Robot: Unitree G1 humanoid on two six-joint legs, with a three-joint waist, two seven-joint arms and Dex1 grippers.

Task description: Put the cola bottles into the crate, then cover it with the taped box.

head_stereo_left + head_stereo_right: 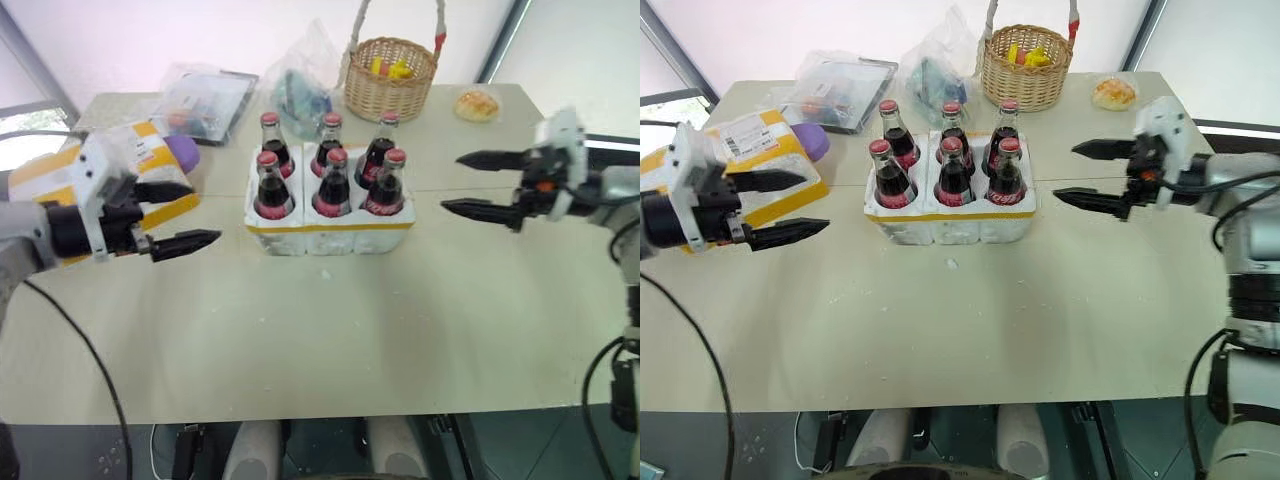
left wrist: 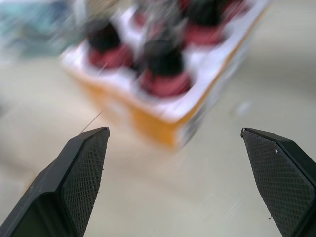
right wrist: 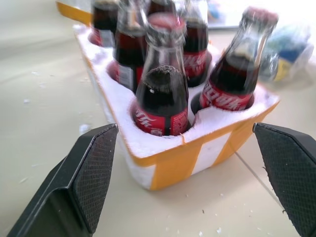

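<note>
Several cola bottles [image 1: 332,185] with red caps stand upright in the wells of the white foam crate [image 1: 330,238], which has a yellow band along its top rim and sits mid-table. The taped box [image 1: 148,150], white with yellow bands and a label, lies at the left, partly behind my left gripper [image 1: 202,213]. That gripper is open and empty, left of the crate and pointing toward it. My right gripper [image 1: 454,182] hovers open and empty to the right of the crate. In the right wrist view the bottles [image 3: 160,98] and a crate corner [image 3: 177,165] lie between the spread fingers.
At the back of the table stand a wicker basket [image 1: 390,75], a crumpled plastic bag [image 1: 300,85], a clear plastic pack [image 1: 205,100] and a bun [image 1: 476,104]. A purple object [image 1: 182,152] lies beside the taped box. White crumbs dot the table in front of the crate.
</note>
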